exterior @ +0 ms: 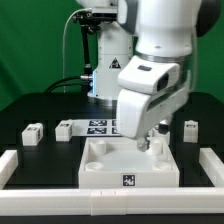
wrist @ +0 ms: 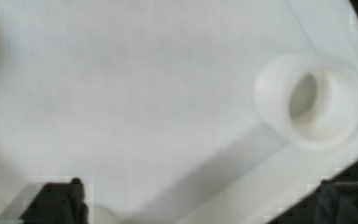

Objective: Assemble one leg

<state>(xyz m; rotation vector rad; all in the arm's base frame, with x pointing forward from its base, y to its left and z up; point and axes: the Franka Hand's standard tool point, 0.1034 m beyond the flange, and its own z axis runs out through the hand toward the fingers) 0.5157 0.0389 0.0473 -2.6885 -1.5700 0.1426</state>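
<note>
The large flat white tabletop panel (exterior: 125,163) lies at the front middle with sockets at its corners. Four small white legs with black-and-white tags stand behind it: two at the exterior view's left (exterior: 33,133) (exterior: 65,128) and two at the right (exterior: 190,129). My gripper (exterior: 153,143) hangs low over the panel's far right corner. In the wrist view the panel (wrist: 140,110) fills the frame, with a round corner socket (wrist: 314,100) close by. The gripper (wrist: 202,205) is open, its fingertips (wrist: 60,200) wide apart with only panel surface between them.
The marker board (exterior: 100,126) lies behind the panel. A white rail (exterior: 110,203) runs along the front, with side rails at the exterior view's left (exterior: 10,165) and right (exterior: 212,165). The arm's base stands behind on the black table.
</note>
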